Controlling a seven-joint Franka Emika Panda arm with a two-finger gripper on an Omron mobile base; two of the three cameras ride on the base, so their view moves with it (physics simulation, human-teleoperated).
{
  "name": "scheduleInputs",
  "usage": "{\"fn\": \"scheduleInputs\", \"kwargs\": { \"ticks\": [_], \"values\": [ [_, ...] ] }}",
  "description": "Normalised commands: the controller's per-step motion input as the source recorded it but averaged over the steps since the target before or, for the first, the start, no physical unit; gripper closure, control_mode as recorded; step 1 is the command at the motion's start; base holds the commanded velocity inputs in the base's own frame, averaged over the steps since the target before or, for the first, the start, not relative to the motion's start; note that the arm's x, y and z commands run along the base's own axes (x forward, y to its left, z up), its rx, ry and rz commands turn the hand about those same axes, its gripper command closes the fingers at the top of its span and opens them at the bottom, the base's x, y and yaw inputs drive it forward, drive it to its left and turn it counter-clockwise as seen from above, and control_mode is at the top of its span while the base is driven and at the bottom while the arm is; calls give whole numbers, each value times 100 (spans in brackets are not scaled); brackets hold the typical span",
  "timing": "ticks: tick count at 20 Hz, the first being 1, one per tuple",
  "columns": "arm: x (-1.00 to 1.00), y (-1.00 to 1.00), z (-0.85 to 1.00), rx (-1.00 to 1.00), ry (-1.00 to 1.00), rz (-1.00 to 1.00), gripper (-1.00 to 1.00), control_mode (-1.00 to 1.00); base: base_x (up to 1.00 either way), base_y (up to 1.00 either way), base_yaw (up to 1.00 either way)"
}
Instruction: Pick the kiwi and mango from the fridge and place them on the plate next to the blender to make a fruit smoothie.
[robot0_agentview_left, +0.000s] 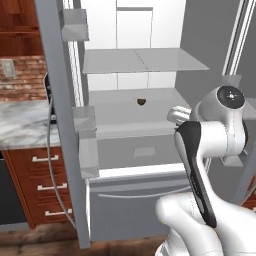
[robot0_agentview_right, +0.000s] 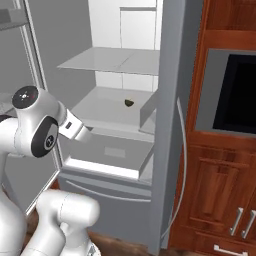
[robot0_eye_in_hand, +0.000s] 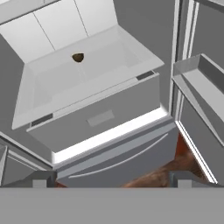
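- Standing open, the fridge (robot0_agentview_left: 150, 30) is seen with a small brown kiwi (robot0_agentview_left: 141, 102) on its lower shelf (robot0_agentview_left: 120, 107).
- The gripper (robot0_eye_in_hand: 111, 180) is held spread wide, empty, before the drawer (robot0_eye_in_hand: 100, 118).

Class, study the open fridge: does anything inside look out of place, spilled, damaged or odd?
Nothing looks spilled, tilted or broken. The fridge stands open, its shelves level. One small brown fruit, likely the kiwi, sits alone on the lower shelf.

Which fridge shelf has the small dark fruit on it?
The lower shelf, just above the drawer; the small dark fruit sits towards its back. The upper shelf is bare.
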Motion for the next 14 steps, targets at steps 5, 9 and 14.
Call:
{"fn": "scheduleInputs", "kwargs": {
  "ticks": [5, 9, 14],
  "values": [
    [0, 0, 0, 0, 0, 0, -100, 100, 35, 28, -1],
    [0, 0, 0, 0, 0, 0, -100, 100, 33, 37, -1],
    [0, 0, 0, 0, 0, 0, -100, 100, 40, 19, -1]
  ]
}}
